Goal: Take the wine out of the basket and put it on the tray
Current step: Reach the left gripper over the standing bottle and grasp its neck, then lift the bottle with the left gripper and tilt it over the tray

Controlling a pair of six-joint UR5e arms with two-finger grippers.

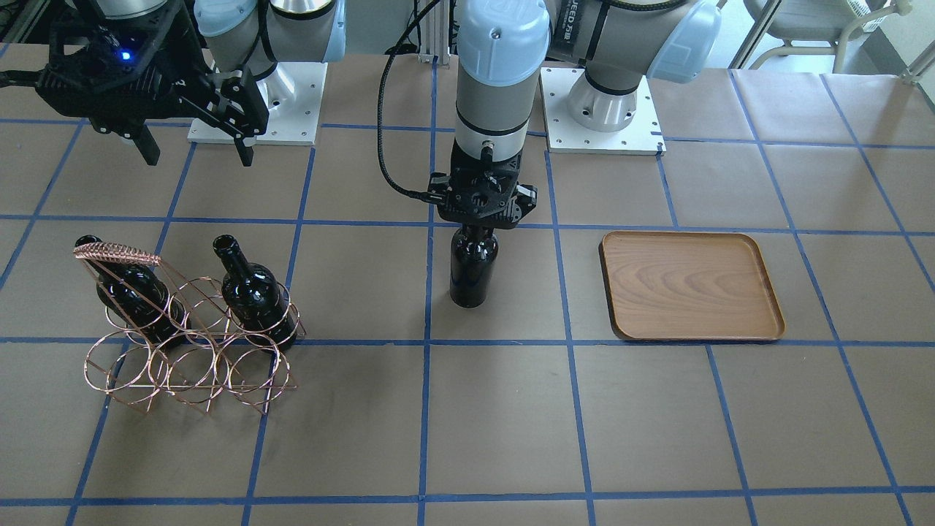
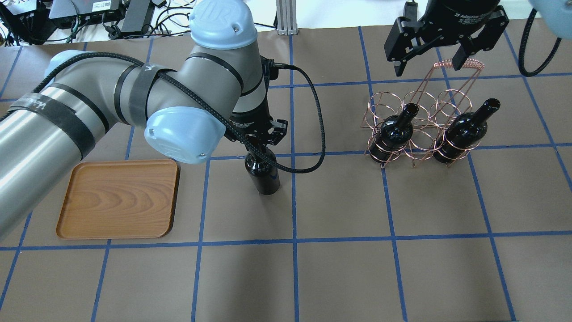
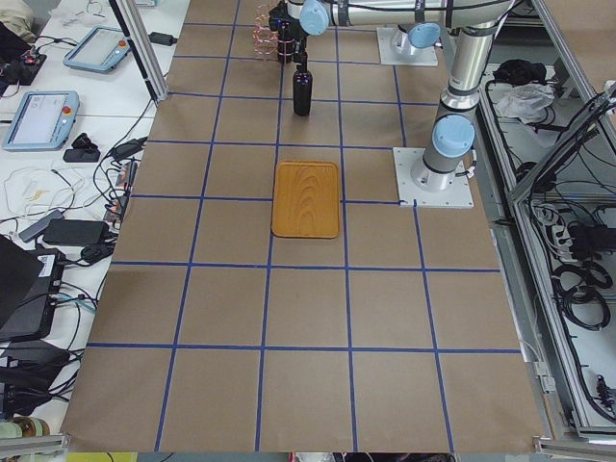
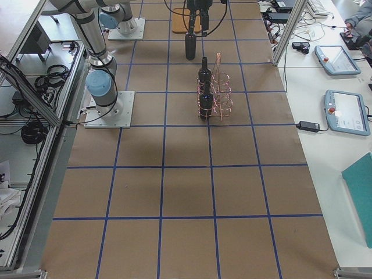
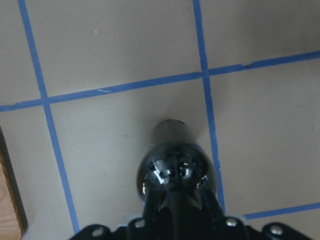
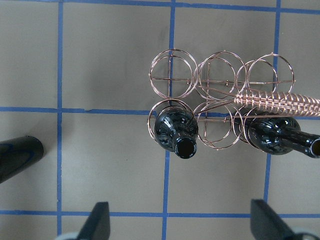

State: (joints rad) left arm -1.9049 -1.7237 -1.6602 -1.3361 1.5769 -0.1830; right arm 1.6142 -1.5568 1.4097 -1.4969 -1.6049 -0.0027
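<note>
Already the wine (image 1: 473,267) stands mid-frame, out of the basket (image 1: 191,363), its neck clamped by the left gripper (image 1: 478,223); the tray (image 1: 773,321), centre right, is not yet reached.

Silver-grey arm tubes (image 2: 44,125), pale-blue joint caps (image 2: 183,134), black braided cable (image 1: 379,124).

Bright, even light (soft shadows), sharp focus, glare on glass.

Blue tape lines (image 2: 294,240) cross the brown table (image 2: 339,277), and two teach pendants (image 4: 348,111) lie on a side bench (image 4: 331,174).
</note>
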